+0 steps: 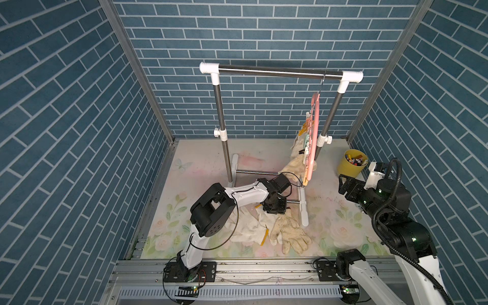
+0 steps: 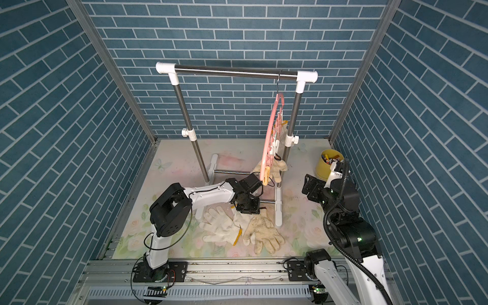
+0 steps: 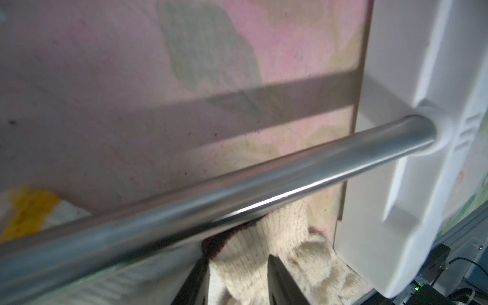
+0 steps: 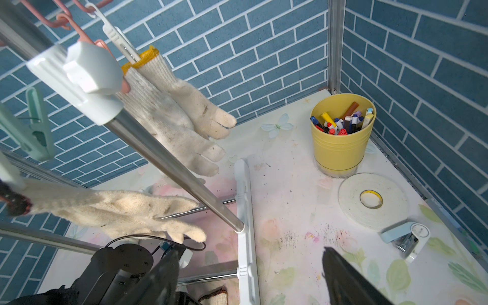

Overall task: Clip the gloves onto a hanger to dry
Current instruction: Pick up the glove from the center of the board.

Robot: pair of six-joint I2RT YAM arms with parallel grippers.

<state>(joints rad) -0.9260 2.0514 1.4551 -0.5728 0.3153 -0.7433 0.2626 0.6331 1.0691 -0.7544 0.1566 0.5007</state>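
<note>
**L gripper over stained glove's cuff**

My L gripper straddles the stained glove at its cuff, by the rack foot. Can't tell if it's pinched. R gripper hangs wide, holding nothing. White glove lies beside on the table. Three gloves are clipped to the hanger.

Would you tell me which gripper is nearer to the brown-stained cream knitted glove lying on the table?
Left. The left gripper is at the cuff of the brown-stained cream knitted glove, fingers either side; the right gripper hangs apart, near the yellow pen cup.
</note>
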